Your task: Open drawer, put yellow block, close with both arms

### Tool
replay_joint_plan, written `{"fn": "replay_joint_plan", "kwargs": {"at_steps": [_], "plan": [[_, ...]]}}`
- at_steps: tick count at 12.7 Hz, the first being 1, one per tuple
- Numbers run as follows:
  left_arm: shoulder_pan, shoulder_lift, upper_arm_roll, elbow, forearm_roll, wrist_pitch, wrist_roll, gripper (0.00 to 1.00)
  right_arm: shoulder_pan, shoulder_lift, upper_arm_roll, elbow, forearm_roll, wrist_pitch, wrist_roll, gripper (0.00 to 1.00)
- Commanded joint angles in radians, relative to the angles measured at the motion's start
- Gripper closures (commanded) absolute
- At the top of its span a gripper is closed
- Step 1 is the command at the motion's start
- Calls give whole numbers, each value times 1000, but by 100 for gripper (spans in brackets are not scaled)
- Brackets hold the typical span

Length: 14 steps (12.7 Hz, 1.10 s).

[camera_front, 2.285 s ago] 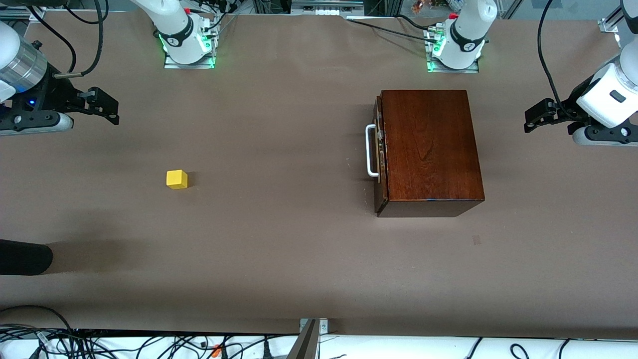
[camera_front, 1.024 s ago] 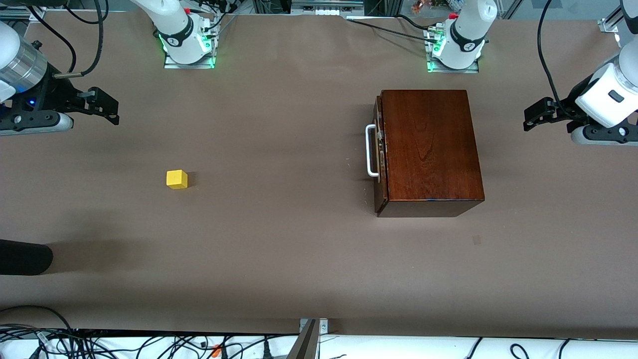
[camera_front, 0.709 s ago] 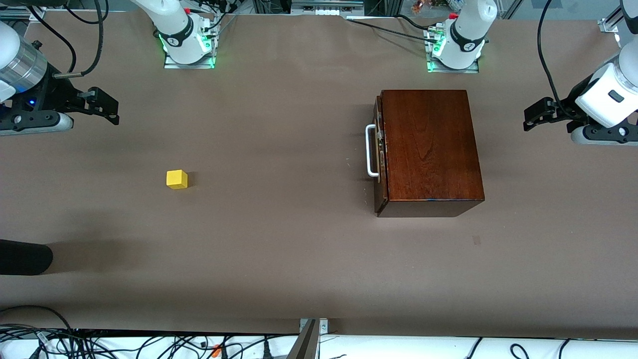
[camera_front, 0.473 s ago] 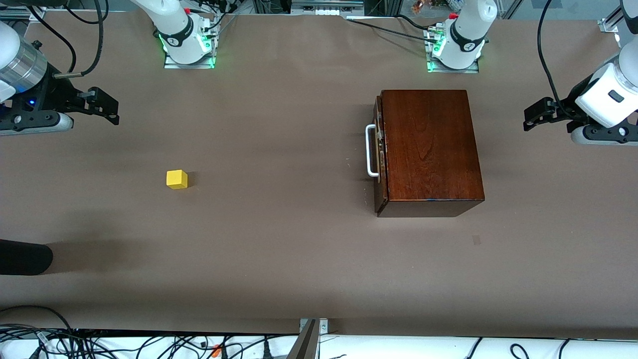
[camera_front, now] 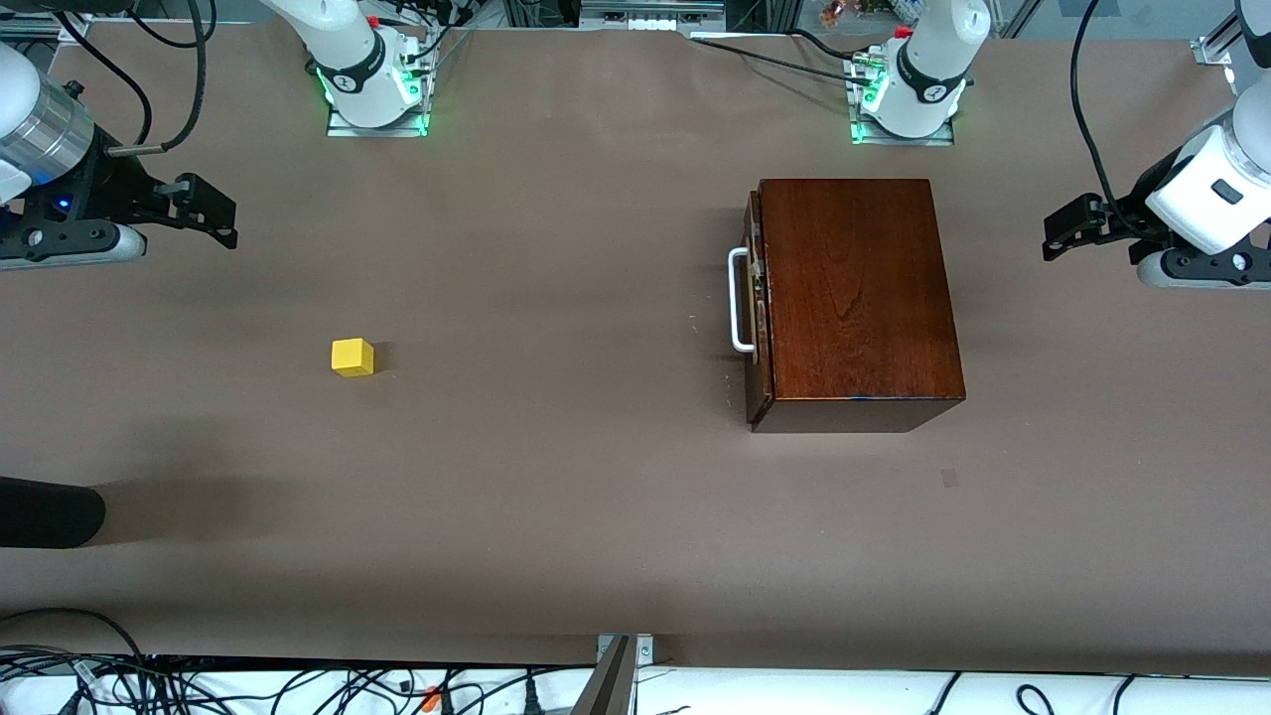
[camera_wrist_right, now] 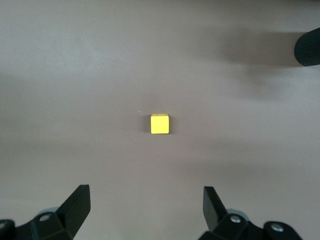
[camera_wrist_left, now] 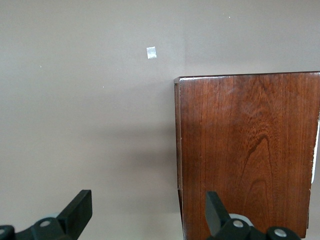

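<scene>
A dark rounded object [camera_front: 45, 511] pokes in at the right arm's end of the counter; nothing lies between the small bright-yellow block [camera_front: 353, 357] and the glossy reddish-brown box [camera_front: 859, 298]. The drawer [camera_front: 755, 298] sits shut, its white handle [camera_front: 737, 300] facing the block. Left pincer [camera_front: 1055, 236] and right pincer [camera_front: 223, 216] wait spread wide, holding nothing, at opposite counter ends.

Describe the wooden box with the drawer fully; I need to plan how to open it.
The wooden box is a glossy reddish-brown block with visible grain, resting flat on the brown table toward the left arm's end. Its drawer looks shut, flush with the box, and faces the right arm's end of the table. A white U-shaped handle stands out from the drawer front. Nothing touches the box or lies on top of it; neither tool is at the handle.
</scene>
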Motion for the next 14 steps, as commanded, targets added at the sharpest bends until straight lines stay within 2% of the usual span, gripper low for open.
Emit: {"fn": "replay_joint_plan", "kwargs": {"at_steps": [1,5,8,14], "plan": [[-4,-2,-1,12,12,-20,-14,0,-6,9,4,27,1,-22,9,0],[-17,-2,-6,13,10,-23,-28,0,-6,9,4,27,1,-23,9,0],[-17,-1,-54,12,10,-25,-32,0,-6,9,4,27,1,-23,9,0],[-24,122,-329,39,10,-22,-349,0,-4,9,5,27,1,-22,9,0]]}}
